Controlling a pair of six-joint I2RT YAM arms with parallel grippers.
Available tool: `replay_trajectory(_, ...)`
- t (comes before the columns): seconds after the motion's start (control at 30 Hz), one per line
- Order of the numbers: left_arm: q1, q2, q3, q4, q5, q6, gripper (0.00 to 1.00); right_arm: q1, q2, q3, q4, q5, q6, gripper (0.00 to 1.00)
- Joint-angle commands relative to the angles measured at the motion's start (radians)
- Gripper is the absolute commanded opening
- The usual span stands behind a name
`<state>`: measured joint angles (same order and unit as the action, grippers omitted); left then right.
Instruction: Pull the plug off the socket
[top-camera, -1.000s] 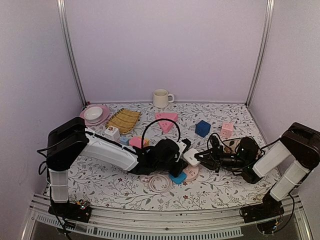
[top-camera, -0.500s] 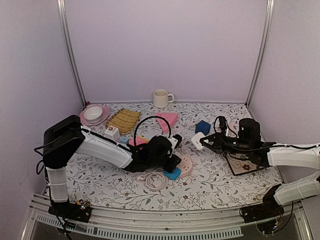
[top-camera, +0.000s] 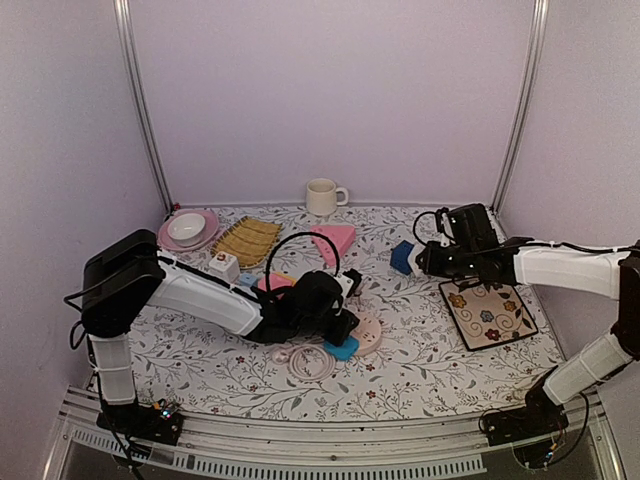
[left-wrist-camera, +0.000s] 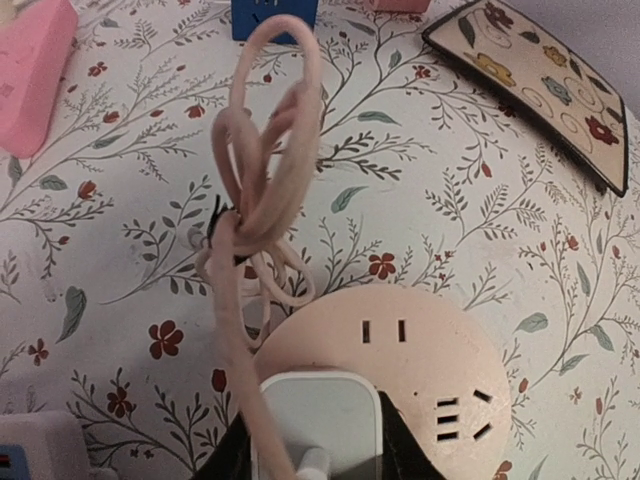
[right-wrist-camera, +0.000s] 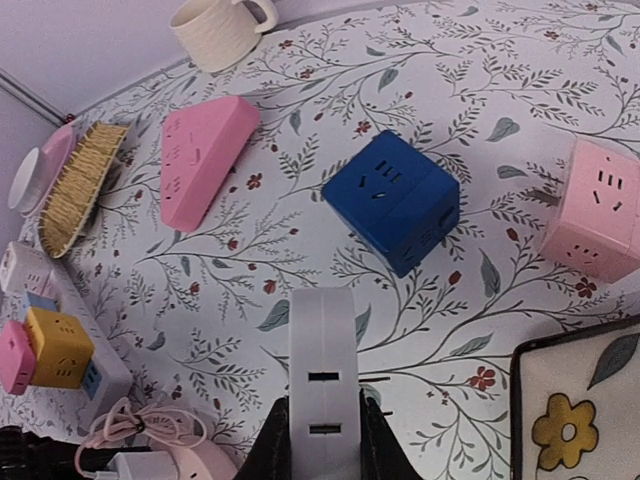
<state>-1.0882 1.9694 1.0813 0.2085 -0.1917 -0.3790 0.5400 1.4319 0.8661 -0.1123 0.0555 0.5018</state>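
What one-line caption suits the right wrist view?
Right gripper clamps a white adapter; blue cube and pink wedge lie beyond.

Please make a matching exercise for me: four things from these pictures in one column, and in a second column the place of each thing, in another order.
Things
1. mug
2. blue cube socket
3. white plug
4. white slotted block

Places
A. between the fingers of the right gripper
B. on the round pink socket, between the fingers of the left gripper
C. by the back wall
D. on the table, next to the pink cube socket

Pairs: 1-C, 2-D, 3-B, 4-A
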Motion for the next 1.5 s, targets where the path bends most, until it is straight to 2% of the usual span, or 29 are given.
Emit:
replay_trajectory(0.0,0.012,-0.039,-0.013,-0.027,0.001,-0.006,0.00,-0.008,0.062,0.052,-0.114,0.166,-0.088,0.04)
replay_trajectory(0.27,0.012,-0.051,-0.018,-0.026,0.004,-0.004,0.00,-0.032,0.226,0.141,-0.141,0.222,-0.123,0.04)
replay_trajectory(0.77,0.014,-0.050,-0.006,-0.026,0.005,0.004,0.00,-0.052,0.599,0.570,-0.204,0.175,-0.208,0.05)
replay_trajectory(0.9,0.017,-0.052,0.000,-0.026,0.007,0.003,0.00,-0.052,0.606,0.558,-0.233,0.264,-0.222,0.06)
replay_trajectory(1.07,0.018,-0.048,0.012,-0.023,0.019,0.004,0.00,-0.055,0.544,0.427,-0.235,0.355,-0.215,0.10)
replay_trajectory(1.2,0.018,-0.041,0.028,-0.023,0.024,0.007,0.00,-0.054,0.512,0.354,-0.223,0.342,-0.193,0.18)
replay_trajectory(1.3,0.018,-0.040,0.037,-0.024,0.029,0.002,0.00,-0.047,0.507,0.334,-0.217,0.297,-0.183,0.33)
replay_trajectory(1.4,0.017,-0.040,0.041,-0.024,0.033,-0.001,0.00,-0.027,0.492,0.322,-0.208,0.260,-0.179,0.53)
replay_trajectory(1.47,0.017,-0.039,0.046,-0.024,0.037,-0.003,0.00,-0.013,0.477,0.319,-0.202,0.235,-0.179,0.60)
